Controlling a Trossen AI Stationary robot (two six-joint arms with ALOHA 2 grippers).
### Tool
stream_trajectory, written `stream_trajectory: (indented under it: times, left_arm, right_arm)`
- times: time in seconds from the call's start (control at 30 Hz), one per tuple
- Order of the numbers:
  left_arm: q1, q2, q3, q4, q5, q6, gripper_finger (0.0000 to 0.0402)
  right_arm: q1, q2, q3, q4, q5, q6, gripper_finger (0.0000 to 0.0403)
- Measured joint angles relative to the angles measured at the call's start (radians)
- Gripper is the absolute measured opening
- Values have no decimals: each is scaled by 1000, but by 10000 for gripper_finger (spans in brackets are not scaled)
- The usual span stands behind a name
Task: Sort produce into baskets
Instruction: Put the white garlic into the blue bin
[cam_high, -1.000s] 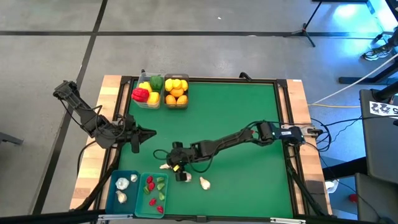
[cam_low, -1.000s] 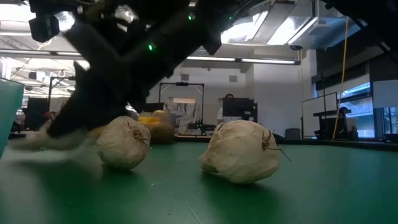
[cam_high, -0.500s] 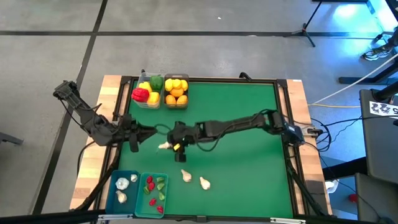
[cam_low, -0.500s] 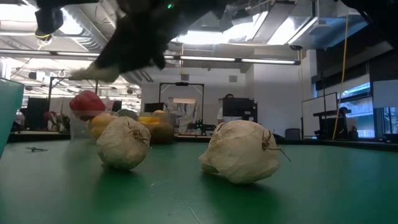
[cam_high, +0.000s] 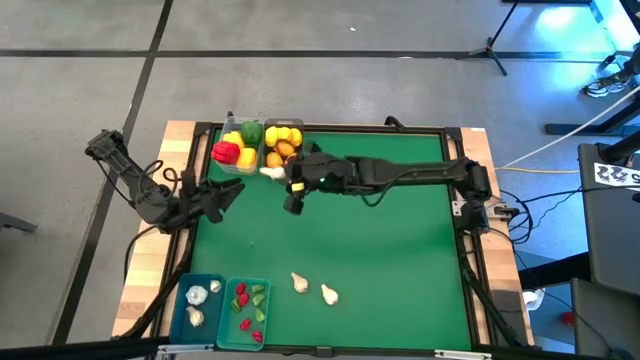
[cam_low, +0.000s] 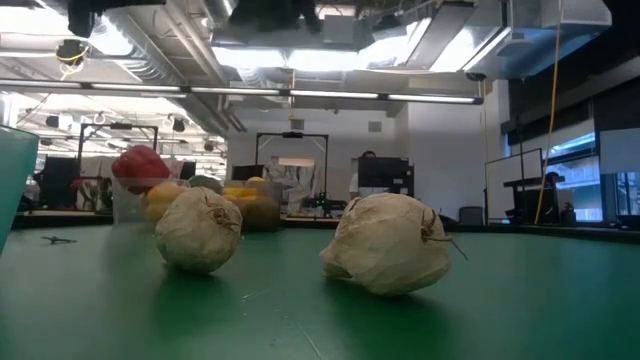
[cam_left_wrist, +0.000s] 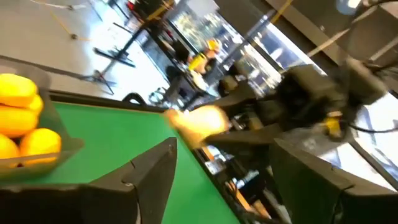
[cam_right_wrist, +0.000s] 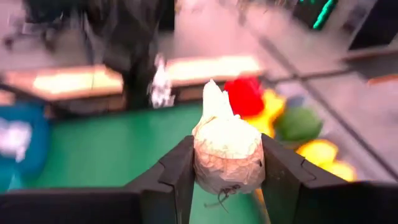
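Observation:
My right gripper (cam_right_wrist: 227, 163) is shut on a white garlic bulb (cam_right_wrist: 226, 149), high above the green mat beside the two far baskets: a clear one with bell peppers (cam_high: 238, 148) and a clear one with lemons and oranges (cam_high: 283, 146). My left gripper (cam_high: 233, 192) stands open at the table's left, holding nothing. Two more garlic bulbs (cam_high: 299, 282) (cam_high: 329, 293) rest on the mat near the front. At the near left stand a teal basket with garlic (cam_high: 196, 304) and a teal basket with chilies (cam_high: 250, 308). My right gripper pinches the garlic bulb by its two opposite sides (cam_right_wrist: 200, 163) between its two fingers (cam_right_wrist: 179, 171). The fingers reach in from the table's right and slant a little downward. The bulb is lifted clear of the mat, its pointed tip (cam_right_wrist: 211, 93) facing away from the gripper.
The middle and right of the green mat (cam_high: 400, 260) lie bare. The two loose bulbs (cam_low: 199, 230) (cam_low: 388, 243) fill the low view's foreground. A dark raised frame (cam_high: 462, 230) runs round the mat. Cables hang off the right edge.
My right gripper has risen from beside the loose bulbs near the front and swung toward the far edge, carrying the garlic bulb clear of the mat to the far baskets. My left gripper has opened and tipped up toward level, staying at the left.

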Motion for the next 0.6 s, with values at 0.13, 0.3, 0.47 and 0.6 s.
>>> stream_trajectory:
  times: [0.13,0.3,0.47,0.6]
  left_arm:
    - [27,14,0,12,-20,-39,253]
    - [72,62,0,86,-15,-60,253]
    - [132,121,0,208,-11,-9,253]
    - [176,160,0,305,23,47,253]
  right_arm:
    - [3,-11,0,135,7,-4,138]
    - [3,-7,0,210,9,21,138]
    - [3,-4,0,237,7,24,138]
    - [3,-4,0,236,-3,31,138]
